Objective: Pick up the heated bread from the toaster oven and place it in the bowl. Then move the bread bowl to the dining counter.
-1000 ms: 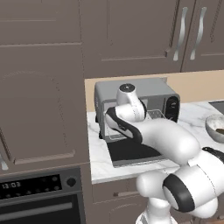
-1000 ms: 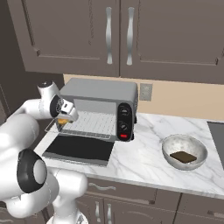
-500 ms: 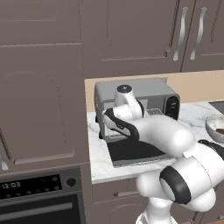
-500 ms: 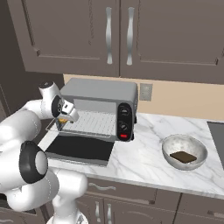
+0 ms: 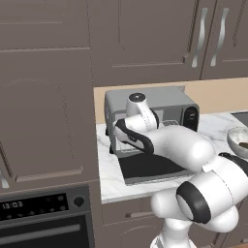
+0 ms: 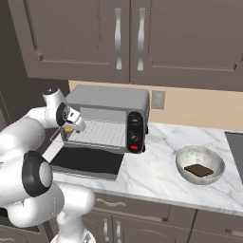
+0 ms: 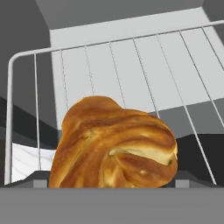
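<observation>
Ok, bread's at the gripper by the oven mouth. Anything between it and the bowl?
Nothing visible on the counter blocks it. The heated bread is at the toaster oven mouth's left end; the bowl sits right, past the oven's knob panel, already holding a dark flat piece.

Built-in black oven point(image 5: 46, 223) with clock, brown wall cabinets point(image 6: 128, 40), wall outlet point(image 6: 158, 99)

I'm working in a home kitchen: brown wall cabinets point(image 6: 128, 38) with metal handles, marble counter point(image 6: 156, 161), toaster oven point(image 6: 107, 116) sitting on it, built-in oven point(image 5: 46, 218) showing a clock, wall outlet point(image 6: 158, 99).
</observation>
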